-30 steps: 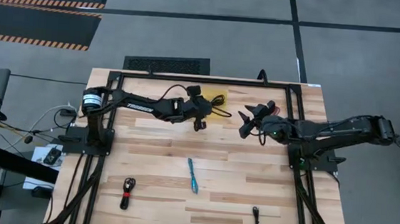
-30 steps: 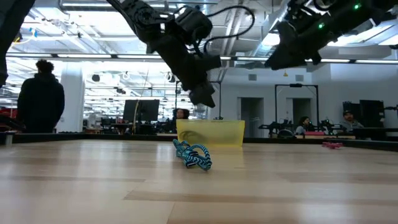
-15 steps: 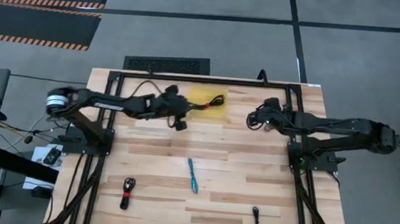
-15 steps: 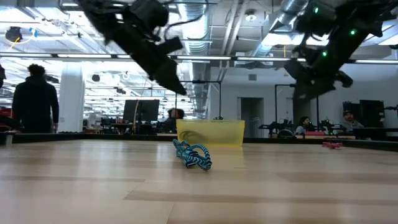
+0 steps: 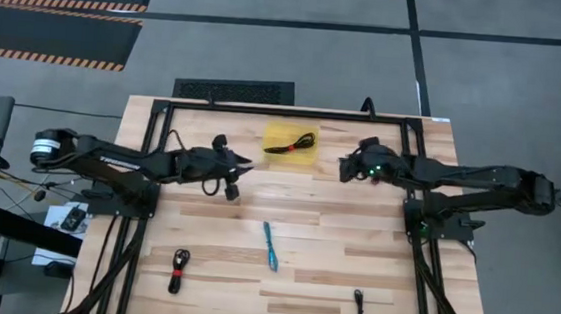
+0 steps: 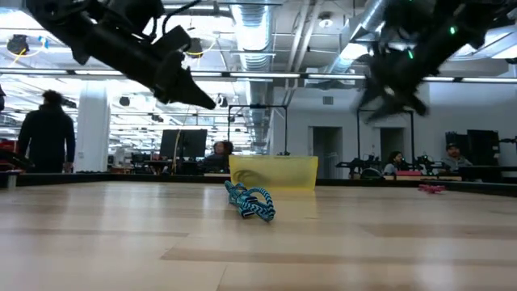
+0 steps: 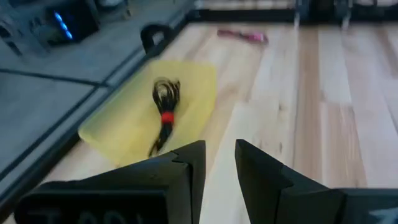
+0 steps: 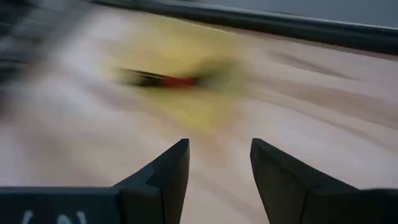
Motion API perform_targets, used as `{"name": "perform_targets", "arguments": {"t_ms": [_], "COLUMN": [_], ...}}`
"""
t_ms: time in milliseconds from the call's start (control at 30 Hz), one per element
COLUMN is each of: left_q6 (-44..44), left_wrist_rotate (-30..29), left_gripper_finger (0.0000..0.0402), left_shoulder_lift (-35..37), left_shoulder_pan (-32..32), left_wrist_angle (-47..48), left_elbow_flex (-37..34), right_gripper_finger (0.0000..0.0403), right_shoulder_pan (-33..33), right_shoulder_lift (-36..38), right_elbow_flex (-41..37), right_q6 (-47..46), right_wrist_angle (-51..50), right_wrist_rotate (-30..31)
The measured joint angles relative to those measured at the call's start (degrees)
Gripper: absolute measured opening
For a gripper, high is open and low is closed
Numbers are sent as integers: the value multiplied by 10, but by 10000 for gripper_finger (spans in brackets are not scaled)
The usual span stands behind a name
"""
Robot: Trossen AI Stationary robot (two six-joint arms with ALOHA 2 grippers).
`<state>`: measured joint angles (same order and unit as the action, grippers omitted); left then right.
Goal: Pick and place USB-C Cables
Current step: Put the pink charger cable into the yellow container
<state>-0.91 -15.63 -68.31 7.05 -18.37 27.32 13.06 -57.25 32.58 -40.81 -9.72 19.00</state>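
a black cord with a red tie (image 5: 292, 143) lies in the flat yellow tray (image 5: 274, 132), upper centre of the high view, between the empty left claw (image 5: 243, 163), fingers slightly apart, and the empty, parted right claw (image 5: 343, 164).

I've got the left arm stretched high above the table's far half, its left gripper (image 5: 237, 164) pointing toward the middle, fingers (image 7: 186, 168) a narrow gap apart, empty. The right arm reaches in from the other side, its right gripper (image 5: 344, 166) facing the left one, fingers (image 8: 168, 171) parted, holding nothing.
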Motion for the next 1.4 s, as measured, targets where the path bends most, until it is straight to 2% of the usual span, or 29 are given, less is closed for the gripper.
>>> {"name": "perform_targets", "arguments": {"t_ms": [67,200,300,467,667,800,967,1167,1400], "left_q6": [0,-1,-11,-9,-30,-35,-61,-98,-147], "left_wrist_rotate": [-6,-11,-11,-11,-13,14,48,49,35], "left_gripper_finger": [78,79,79,78,78,78,78,78,78], "left_shoulder_lift": [27,69,92,115,128,130,130,129,129], "left_shoulder_pan": [1,1,1,1,2,2,2,2,6], "left_wrist_angle": [-12,-21,-19,17,58,60,61,66,75], "left_elbow_flex": [-20,-32,-38,-52,-52,-52,-52,-52,-52], "right_gripper_finger": [195,195,195,195,195,195,195,195,195], "right_shoulder_pan": [-14,-36,-43,-39,-37,-39,-35,11,66], "right_shoulder_lift": [0,-3,-3,-3,-2,-1,-9,-16,-60], "right_elbow_flex": [0,1,1,1,1,1,0,0,0], "right_q6": [21,152,218,222,151,113,31,-134,-233], "right_wrist_angle": [96,274,334,344,260,212,78,-98,-229], "right_wrist_rotate": [-49,-69,-37,49,140,180,260,233,175]}}
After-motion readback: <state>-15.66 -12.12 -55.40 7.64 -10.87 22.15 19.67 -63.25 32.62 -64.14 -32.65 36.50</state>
